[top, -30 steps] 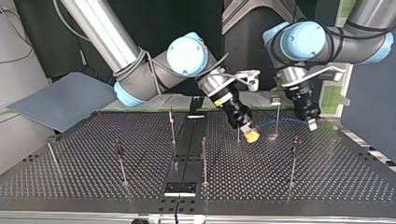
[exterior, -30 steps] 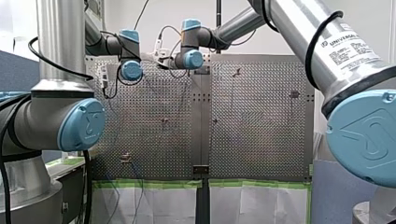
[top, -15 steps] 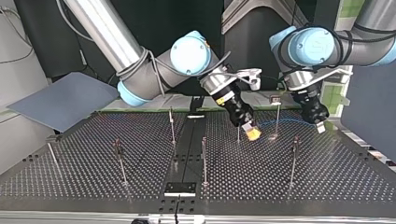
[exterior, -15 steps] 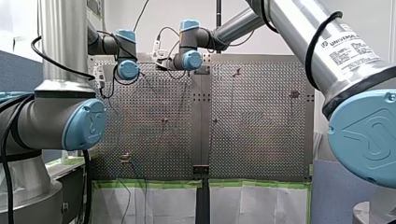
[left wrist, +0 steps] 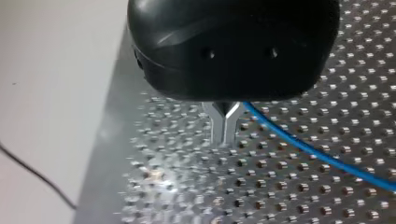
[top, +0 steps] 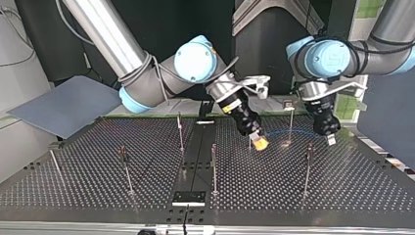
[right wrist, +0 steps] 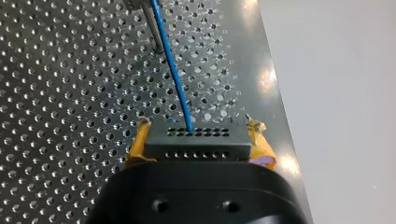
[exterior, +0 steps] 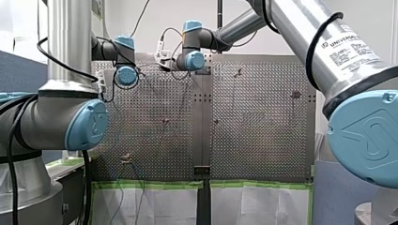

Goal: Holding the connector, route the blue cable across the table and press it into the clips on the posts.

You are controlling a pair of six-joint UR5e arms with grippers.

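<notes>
Nearer than the clip post (top: 290, 122), as the top view shows it, the bench (top: 342, 196) carries several slim posts (top: 214, 166), and none of them has any cable. A little nearer than that post, and to its left in the top view, the right pincer (top: 261, 143) hangs low over the bench. Its yellow pads (right wrist: 140, 142) are closed on the connector of the blue cable (top: 279, 132), which runs straight out ahead of it in the right wrist view. To the post's other side, the left pincer (left wrist: 224, 127) has its metal fingers pressed together. The cable comes out from just behind them, but the pincer's black body hides whether the cable sits between them. The cable hangs between the two pincers and crosses the clip post's shaft well below the clip (top: 289, 104) at its top. I cannot tell whether it touches the shaft. I judge this to be the first routing step, with the cable lined up at the post and not yet seated. The next move likely calls for both arms to lift the cable to clip height, keeping it taut, and press it sideways into the clip.
</notes>
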